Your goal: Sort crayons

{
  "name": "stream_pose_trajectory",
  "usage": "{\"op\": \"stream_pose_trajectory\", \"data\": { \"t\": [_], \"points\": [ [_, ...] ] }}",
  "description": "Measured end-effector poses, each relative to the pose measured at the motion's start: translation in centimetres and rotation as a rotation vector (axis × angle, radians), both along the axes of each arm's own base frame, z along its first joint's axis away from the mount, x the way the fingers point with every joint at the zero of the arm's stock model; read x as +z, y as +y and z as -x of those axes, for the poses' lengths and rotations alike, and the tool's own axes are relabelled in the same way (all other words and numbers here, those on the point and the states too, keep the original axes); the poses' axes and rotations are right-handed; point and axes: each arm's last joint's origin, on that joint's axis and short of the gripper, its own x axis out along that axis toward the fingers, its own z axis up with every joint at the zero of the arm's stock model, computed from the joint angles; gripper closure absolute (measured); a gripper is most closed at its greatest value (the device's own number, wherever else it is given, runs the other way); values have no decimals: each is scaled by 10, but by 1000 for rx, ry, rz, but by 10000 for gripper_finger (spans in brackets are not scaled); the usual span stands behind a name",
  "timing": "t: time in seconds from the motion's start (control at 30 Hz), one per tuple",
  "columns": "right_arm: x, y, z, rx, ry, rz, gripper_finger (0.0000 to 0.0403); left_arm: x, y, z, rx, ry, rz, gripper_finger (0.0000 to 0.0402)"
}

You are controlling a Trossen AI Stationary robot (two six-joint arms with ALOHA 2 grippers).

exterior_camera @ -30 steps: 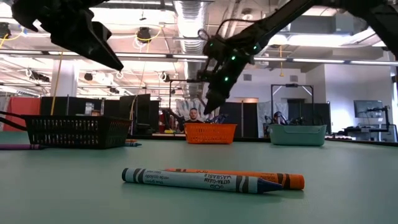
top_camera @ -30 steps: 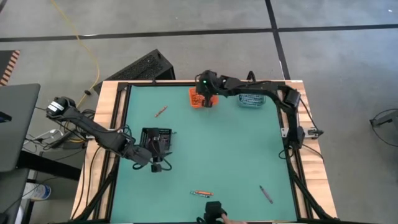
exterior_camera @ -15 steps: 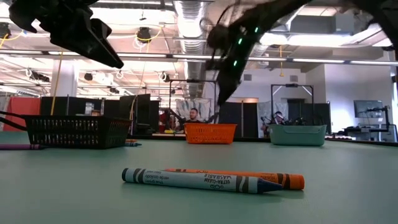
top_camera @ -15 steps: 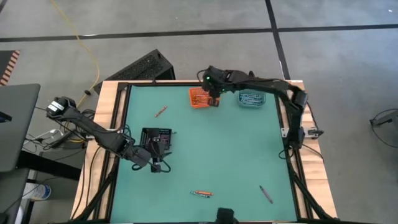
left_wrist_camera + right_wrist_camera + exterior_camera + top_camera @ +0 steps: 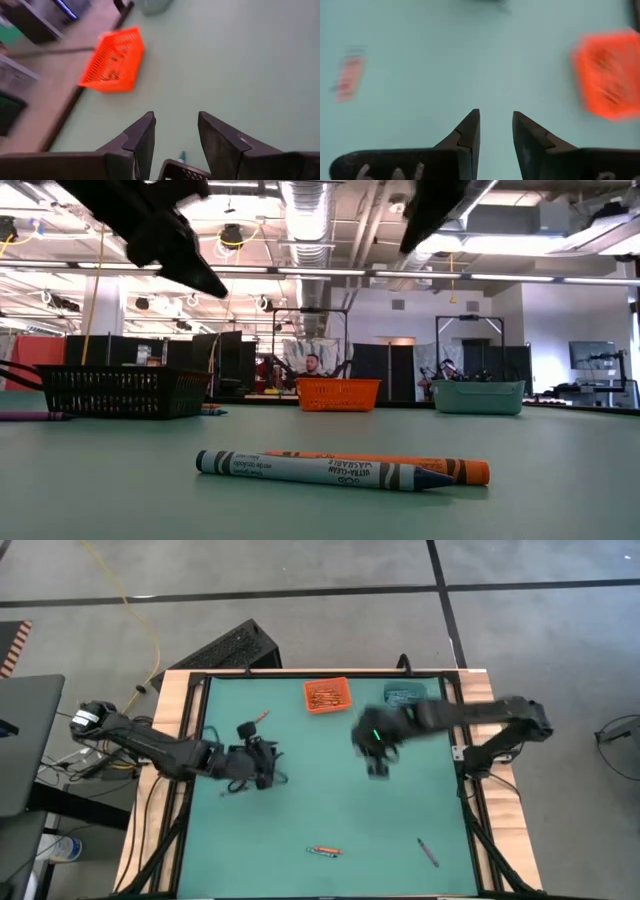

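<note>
Crayons lie scattered on the green table: a blue one (image 5: 320, 470) and an orange one (image 5: 440, 467) side by side near the front edge, also seen from above as a pair (image 5: 323, 852). A grey-purple crayon (image 5: 428, 852) lies at the front right and an orange one (image 5: 258, 718) at the far left. My left gripper (image 5: 175, 125) is open above the black bin (image 5: 120, 392). My right gripper (image 5: 496, 122) is open with nothing in it, high over the table's middle right (image 5: 378, 762).
The orange bin (image 5: 327, 695) holds several crayons at the far edge. The teal bin (image 5: 405, 695) stands to its right, partly under my right arm. A black frame (image 5: 190, 730) borders the table. People and equipment show in the room beyond.
My right gripper has left the orange bin, rising and swinging fast toward the table's near and right sides, and now hangs over the middle right. My left gripper has swung toward the far edge, from the black bin's near side to above it.
</note>
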Motion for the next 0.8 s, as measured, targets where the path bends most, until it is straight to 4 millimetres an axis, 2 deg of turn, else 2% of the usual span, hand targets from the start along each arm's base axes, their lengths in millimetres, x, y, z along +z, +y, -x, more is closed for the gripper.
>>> {"op": "stream_pose_trajectory", "data": {
  "t": [0.17,0.27,0.4,0.57,0.63,0.8],
  "points": [
    [-21,82,27,182,-167,-79,296,-9,38,-11,-53,60,181,261],
    [-45,128,47,253,-290,-98,296,-19,53,-23,-132,92,221,261],
    [-83,174,71,313,-415,-41,296,-29,67,-49,-163,181,251,261],
    [-120,204,86,296,-479,74,296,-38,81,-85,-126,523,291,261],
    [-127,212,88,284,-483,107,296,-44,86,-97,-113,660,308,261],
    [-142,220,89,273,-477,182,296,-61,96,-123,-81,837,343,261]
  ]
}}
